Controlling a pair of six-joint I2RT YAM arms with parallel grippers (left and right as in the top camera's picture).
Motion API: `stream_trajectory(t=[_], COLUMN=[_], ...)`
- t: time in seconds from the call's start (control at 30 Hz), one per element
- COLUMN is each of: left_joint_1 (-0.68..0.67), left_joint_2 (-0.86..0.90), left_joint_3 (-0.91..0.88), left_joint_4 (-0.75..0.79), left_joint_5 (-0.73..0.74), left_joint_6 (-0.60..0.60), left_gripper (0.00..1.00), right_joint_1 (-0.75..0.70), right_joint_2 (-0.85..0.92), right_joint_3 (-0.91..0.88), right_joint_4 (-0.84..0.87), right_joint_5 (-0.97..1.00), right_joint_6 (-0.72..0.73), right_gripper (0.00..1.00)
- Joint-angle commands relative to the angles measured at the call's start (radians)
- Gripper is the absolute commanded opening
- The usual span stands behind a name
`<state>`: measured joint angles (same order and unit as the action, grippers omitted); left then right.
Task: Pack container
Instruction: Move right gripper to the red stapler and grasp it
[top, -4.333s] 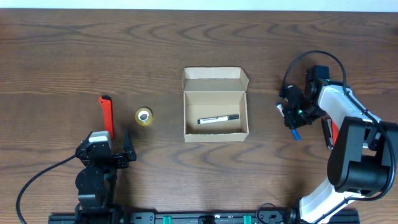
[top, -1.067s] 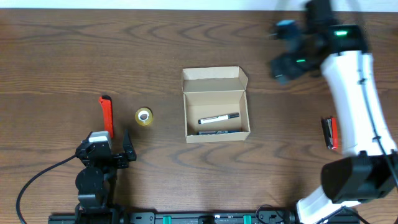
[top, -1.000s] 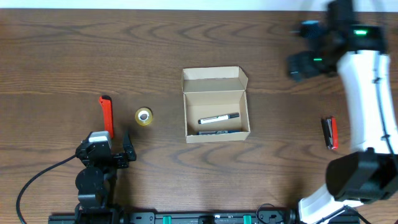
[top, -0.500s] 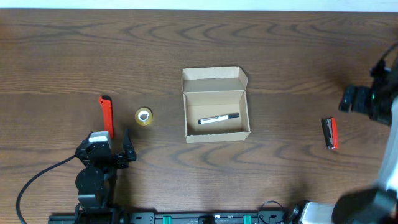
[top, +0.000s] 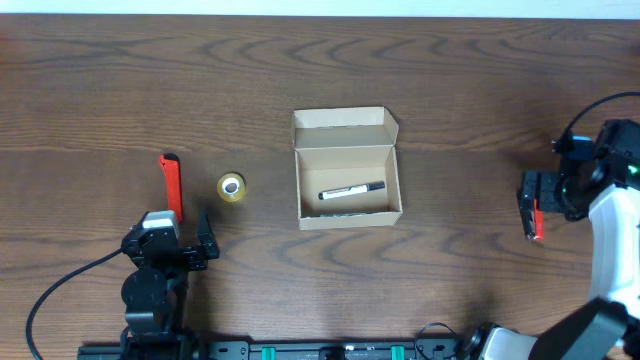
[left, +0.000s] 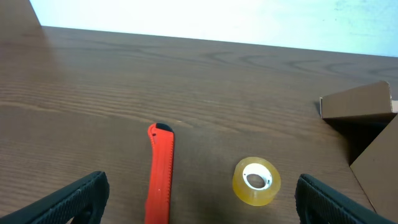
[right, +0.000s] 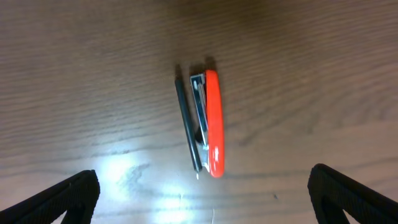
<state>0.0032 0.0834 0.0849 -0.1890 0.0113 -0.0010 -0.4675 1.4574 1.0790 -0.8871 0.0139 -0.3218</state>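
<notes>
The container (top: 347, 168), a tan cardboard box with its flap lid open toward the back, sits mid-table with a black-and-white marker (top: 351, 190) lying inside. At the table's right edge my right gripper (top: 548, 193) hangs open above a red and black stapler (top: 536, 215). In the right wrist view the stapler (right: 207, 123) lies between and ahead of the spread fingers, untouched. My left gripper (top: 168, 240) rests open at the front left. Just ahead of it lie a red utility knife (left: 160, 171) and a yellow tape roll (left: 256, 180).
The red utility knife (top: 172, 186) and the tape roll (top: 231, 187) lie left of the container. One corner of the container (left: 364, 106) shows at the right of the left wrist view. Bare wood surrounds the box on all sides.
The right arm swung from the right of the container over to the table's right edge and now hangs over the stapler. The left arm has stayed still.
</notes>
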Motion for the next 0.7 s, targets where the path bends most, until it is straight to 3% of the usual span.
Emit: stream_trajectory(t=[0.0,0.67], left_joint_1=[-0.004,-0.004], left_joint_2=[0.000,0.000], left_joint_3=[-0.014,-0.014], left_joint_4=[-0.023,-0.023], left_joint_5=[-0.011,-0.011], left_joint_6=[-0.007,-0.007], left_gripper=[0.95,0.95], right_joint_1=[-0.002,-0.003], right_joint_2=[0.060,0.357], right_joint_3=[-0.014,-0.014], right_joint_4=[0.032,0.069], right_joint_5=[0.006,-0.010], right_joint_6=[-0.031,-0.068], right_gripper=[0.99,0.95])
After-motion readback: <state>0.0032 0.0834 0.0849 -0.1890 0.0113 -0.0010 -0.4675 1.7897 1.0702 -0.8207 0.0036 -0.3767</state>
